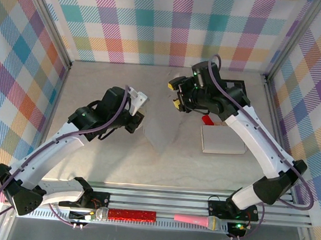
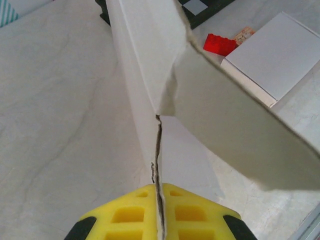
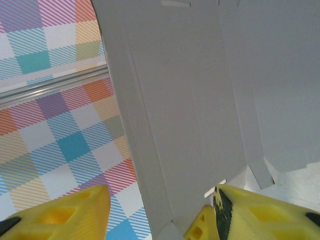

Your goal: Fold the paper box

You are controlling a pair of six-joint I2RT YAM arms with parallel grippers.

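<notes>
Paper box (image 1: 159, 132), not yet a box: a creased white card sheet stood on edge near the middle of the table (image 1: 145, 169), between the two arms. Left gripper (image 2: 159, 202) clamped tight on the sheet's near edge, yellow pads (image 2: 125, 215) pressed together with nothing but the card between them. From the left wrist, one flap bent out to the right off the upright panel, with a short slit at the crease. Right gripper (image 3: 160, 200) with jaws well apart and holding nothing. From the right wrist, a long creased panel standing between the two yellow fingers (image 3: 65, 215), close against the right-hand one, contact impossible to tell. From above, right gripper poised just beyond the sheet's far end, fingers pointed left. Off to the right on the table, a closed white box (image 1: 223, 139) with a red block (image 1: 208, 119) just beside its far left corner, both apart from the work. Step in hand, by judgement: early shaping, with one edge pinned as an anchor and the rest of the sheet free to be taken and turned along a crease. Next move likely to call for closing the right jaws on a panel near a score line, then swinging it round against the left gripper's hold, gently enough not to lengthen the slit or drag the card out of the clamped pads.
</notes>
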